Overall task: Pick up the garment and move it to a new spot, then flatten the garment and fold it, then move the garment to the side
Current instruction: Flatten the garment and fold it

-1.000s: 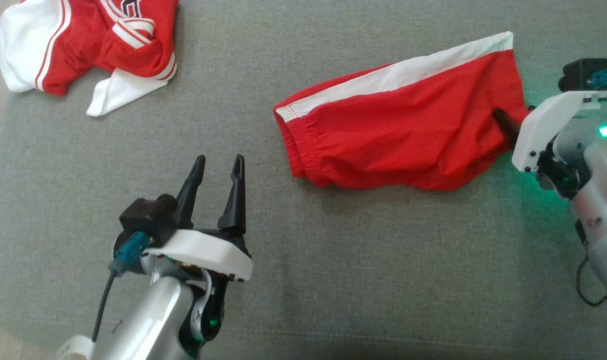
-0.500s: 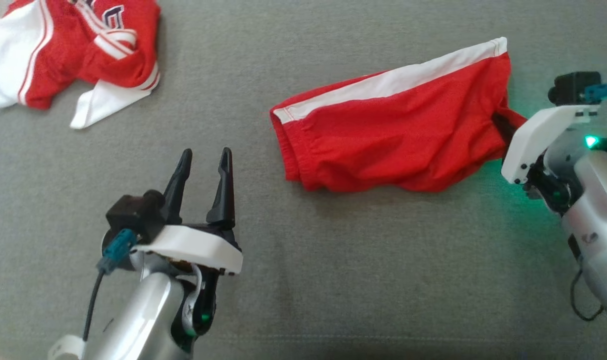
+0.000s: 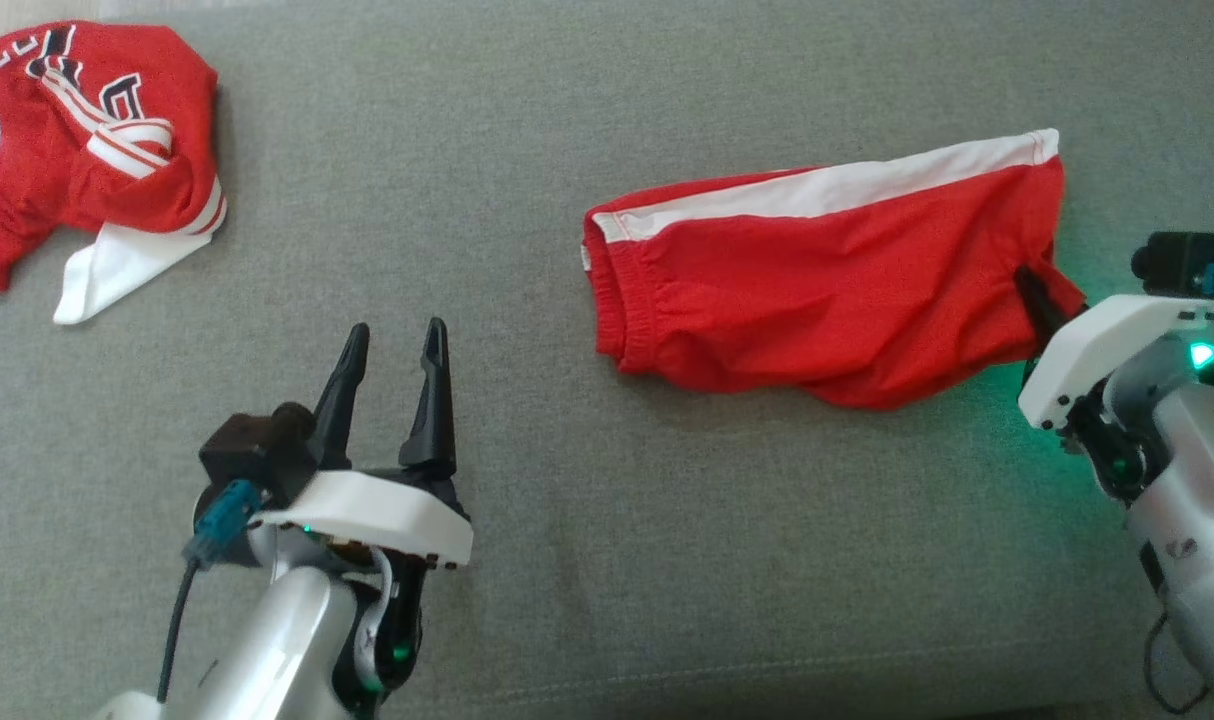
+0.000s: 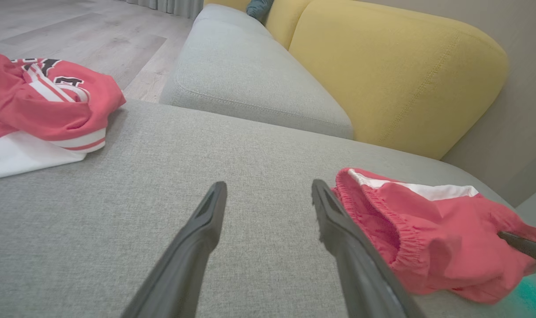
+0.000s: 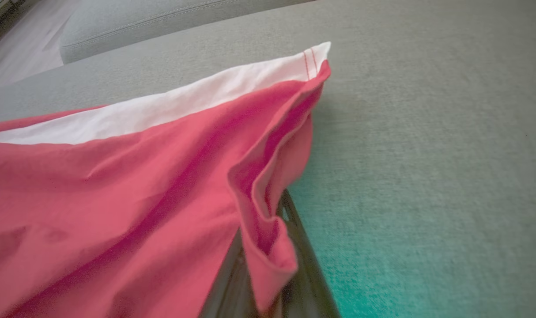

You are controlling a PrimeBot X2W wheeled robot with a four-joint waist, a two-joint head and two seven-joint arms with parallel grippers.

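On grey sofa cushion (image 3: 667,560): right tool (image 3: 1032,290) clamped on hem of red shorts (image 3: 817,290); left tool (image 3: 397,326) fully spread, holding nothing.

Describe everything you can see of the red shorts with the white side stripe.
The red shorts with a white side stripe look like thin, slightly wrinkled cloth. They lie mostly flat on the grey fabric cushion, gathered elastic waistband toward the robot's left. The right gripper is shut on the raised leg hem.

Bare grey cushion (image 3: 567,520) between jersey (image 3: 77,170) and shorts (image 3: 827,290), yellow backrest (image 4: 396,75) behind
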